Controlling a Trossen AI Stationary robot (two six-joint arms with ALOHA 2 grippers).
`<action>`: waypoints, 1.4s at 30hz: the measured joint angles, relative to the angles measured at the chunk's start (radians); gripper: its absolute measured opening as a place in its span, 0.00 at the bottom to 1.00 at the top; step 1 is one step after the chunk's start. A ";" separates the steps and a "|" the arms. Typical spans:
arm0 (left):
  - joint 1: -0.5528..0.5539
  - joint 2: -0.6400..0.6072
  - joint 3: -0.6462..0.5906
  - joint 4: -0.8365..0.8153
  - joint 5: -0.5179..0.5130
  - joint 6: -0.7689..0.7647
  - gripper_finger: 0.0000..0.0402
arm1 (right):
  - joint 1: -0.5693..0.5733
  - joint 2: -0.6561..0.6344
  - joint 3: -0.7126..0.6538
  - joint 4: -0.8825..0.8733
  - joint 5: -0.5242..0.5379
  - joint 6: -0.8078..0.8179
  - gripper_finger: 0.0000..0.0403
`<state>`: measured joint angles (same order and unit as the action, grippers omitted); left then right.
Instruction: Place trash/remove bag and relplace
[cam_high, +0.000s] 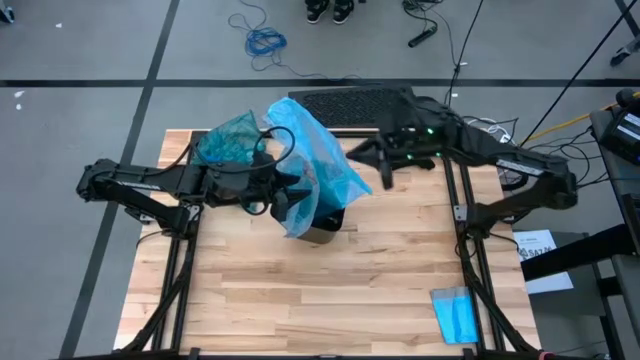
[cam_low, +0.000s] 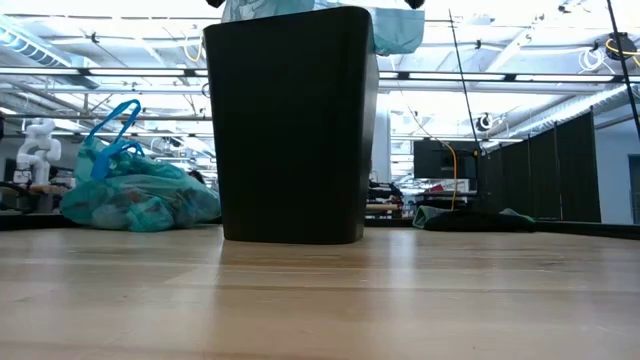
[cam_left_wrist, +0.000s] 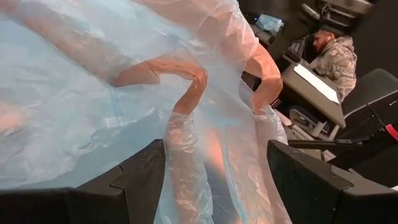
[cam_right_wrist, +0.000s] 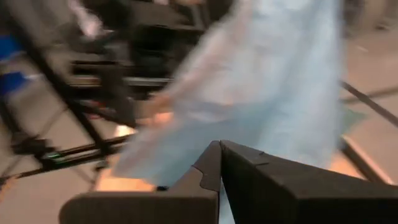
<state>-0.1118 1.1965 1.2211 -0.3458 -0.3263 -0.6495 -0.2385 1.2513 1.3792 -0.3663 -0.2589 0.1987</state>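
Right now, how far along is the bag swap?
Done: the full teal bag sits tied on the table beside the black bin. In hand: the sky-blue bag is draped over the bin, left pincer open at it, right pincer shut beside it. Left: seating it around the rim.

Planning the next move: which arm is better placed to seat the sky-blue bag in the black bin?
Probably left. Its open end effector is at the sky-blue bag over the bin; the right end effector is shut, beside it.
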 joint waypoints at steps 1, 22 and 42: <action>0.000 0.000 0.000 0.000 0.001 0.000 0.68 | 0.020 -0.012 -0.010 0.005 -0.006 0.006 0.00; 0.000 0.000 0.000 0.025 0.036 0.000 0.68 | 0.105 0.209 -0.034 0.213 -0.110 0.042 0.00; 0.014 0.095 0.001 0.016 0.037 -0.052 0.68 | 0.067 0.244 -0.034 0.282 -0.219 0.078 0.00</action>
<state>-0.0978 1.2914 1.2221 -0.3297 -0.2894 -0.7018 -0.1711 1.4954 1.3449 -0.0844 -0.4782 0.2771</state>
